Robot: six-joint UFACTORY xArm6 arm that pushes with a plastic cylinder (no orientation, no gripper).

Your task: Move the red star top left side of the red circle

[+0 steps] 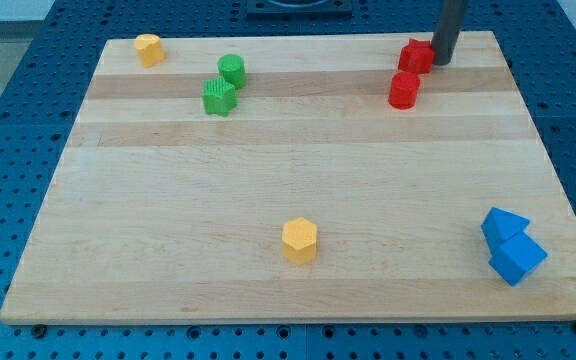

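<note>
The red star [415, 55] lies near the view's top right of the wooden board. The red circle [404, 89] stands just below it, slightly to the left, a small gap apart. My tip [440, 62] is at the red star's right side, touching or almost touching it. The dark rod rises from there out of the view's top.
A green circle [232, 69] and a green star [218, 97] sit together at the top left. A yellow block [148, 48] lies in the top left corner. A yellow hexagon [299, 240] lies at bottom centre. Two blue blocks [511, 246] touch at the bottom right.
</note>
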